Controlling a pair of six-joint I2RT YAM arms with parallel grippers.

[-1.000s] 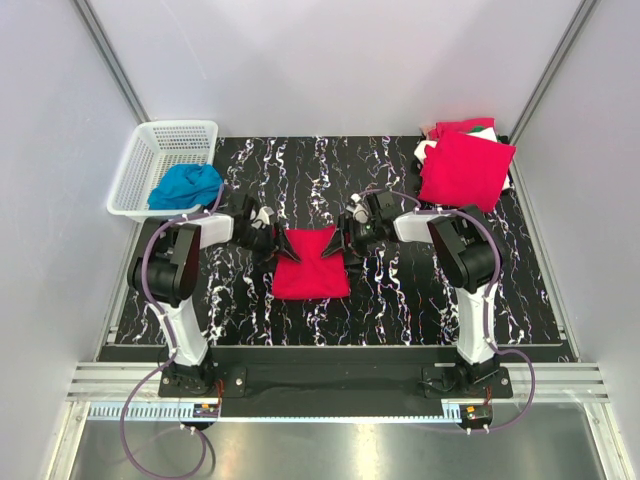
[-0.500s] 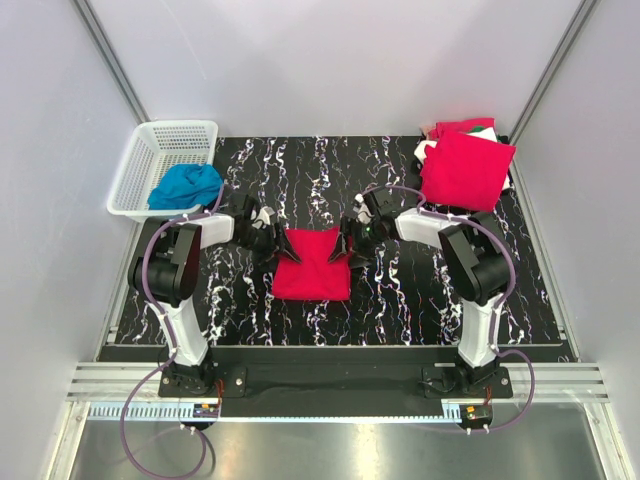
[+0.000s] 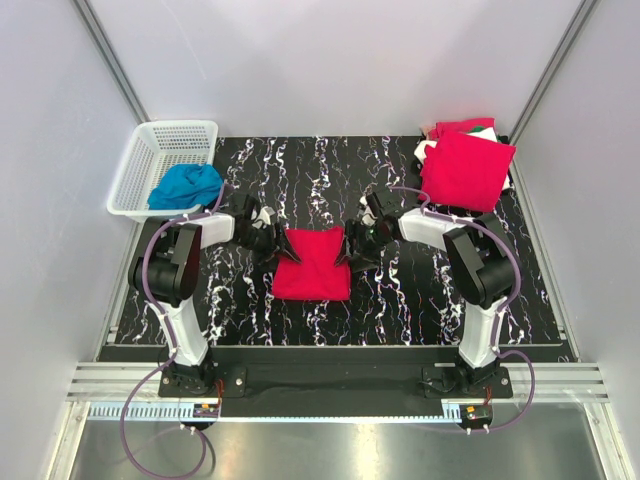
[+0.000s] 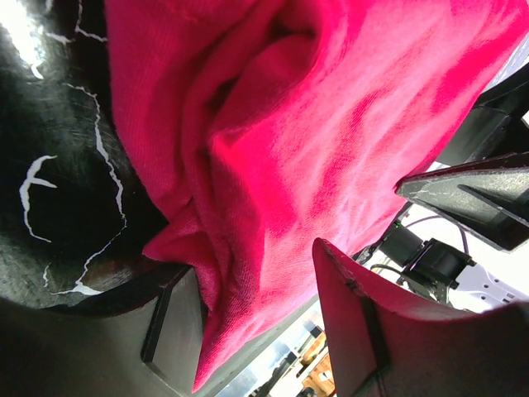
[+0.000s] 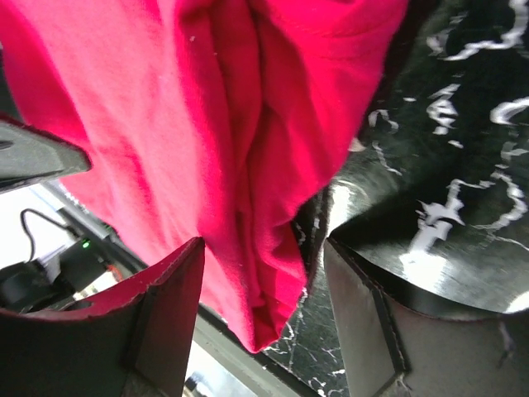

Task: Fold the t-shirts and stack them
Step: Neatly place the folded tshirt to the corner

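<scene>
Red t-shirt (image 3: 312, 265), wrist views show, seemingly lies loose inside spread left claw (image 4: 252, 260) and right claw (image 5: 263, 248).

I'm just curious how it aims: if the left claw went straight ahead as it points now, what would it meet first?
The red t-shirt right in front of it: the left claw, open, straddles the shirt's left edge. Farther along, probably, the right claw facing it.

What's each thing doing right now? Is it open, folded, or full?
middle t-shirt: folded, top edge bunched.
t-shirt stack: piled at the far right corner.
basket: holds a blue cloth.
left gripper: jaws open at the shirt's edge.
right gripper: jaws open at the shirt's edge.
</scene>
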